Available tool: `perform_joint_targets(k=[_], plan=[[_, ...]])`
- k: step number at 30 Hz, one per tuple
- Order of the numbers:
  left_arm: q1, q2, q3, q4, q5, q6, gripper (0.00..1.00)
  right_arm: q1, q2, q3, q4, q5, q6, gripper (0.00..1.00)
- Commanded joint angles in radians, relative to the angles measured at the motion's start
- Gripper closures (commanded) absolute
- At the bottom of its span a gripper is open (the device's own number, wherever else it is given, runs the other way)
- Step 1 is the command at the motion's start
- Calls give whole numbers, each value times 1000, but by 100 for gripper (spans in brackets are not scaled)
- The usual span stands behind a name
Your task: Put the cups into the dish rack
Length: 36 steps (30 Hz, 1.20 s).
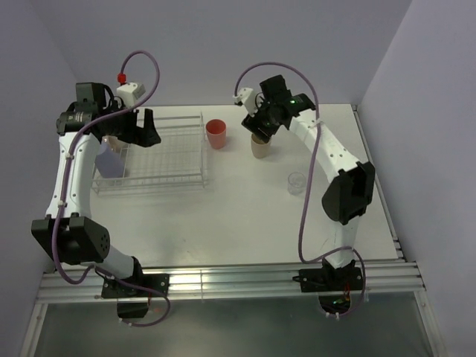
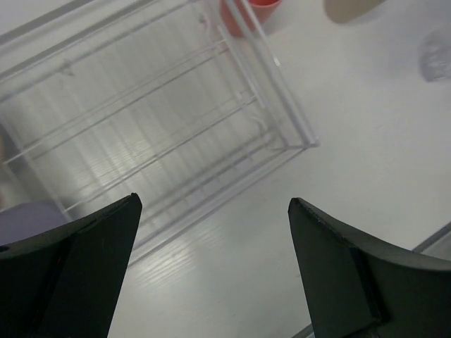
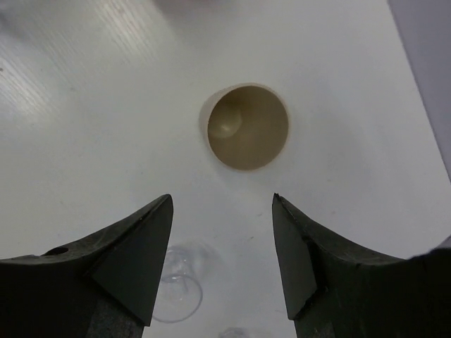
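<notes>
The clear dish rack (image 1: 165, 152) sits at the back left and fills the upper left wrist view (image 2: 176, 105). A lavender cup (image 1: 110, 161) stands in its left end and shows at the left wrist view's edge (image 2: 28, 218). A coral-red cup (image 1: 216, 134) stands just right of the rack. A tan cup (image 1: 260, 147) stands upright further right. My right gripper (image 1: 262, 125) is open above it; the tan cup (image 3: 248, 127) shows just beyond the open fingers, not between them. My left gripper (image 1: 146, 131) is open and empty above the rack. Two clear glasses stand on the right.
A pale pinkish thing (image 1: 111, 141) sits in the rack behind the lavender cup, mostly hidden by the left arm. The white table (image 1: 245, 216) ends at a metal rail at the front. Walls close the back and right sides.
</notes>
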Motion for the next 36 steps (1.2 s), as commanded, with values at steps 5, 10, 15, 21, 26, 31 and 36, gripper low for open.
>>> perform_joint_targets(k=[5, 10, 15, 21, 26, 31, 36], plan=[[-13, -39, -60, 171, 205, -148, 5, 9, 152, 46, -47, 56, -114, 34], [-14, -47, -87, 171, 197, -139, 4, 19, 204, 46, -11, 76, -131, 34], [-14, -58, -113, 174, 192, -132, 4, 27, 245, 34, 13, 84, -160, 35], [-14, -53, -127, 184, 194, -133, 4, 41, 288, 47, 0, 85, -186, 42], [-14, -58, -156, 207, 209, -144, 5, 41, 291, 37, -3, 81, -192, 65], [-13, -91, -213, 278, 269, -190, 7, 41, 229, 41, -36, 23, -151, 100], [-11, -179, -348, 449, 418, -364, 5, -8, 101, 159, -99, -255, 47, 100]])
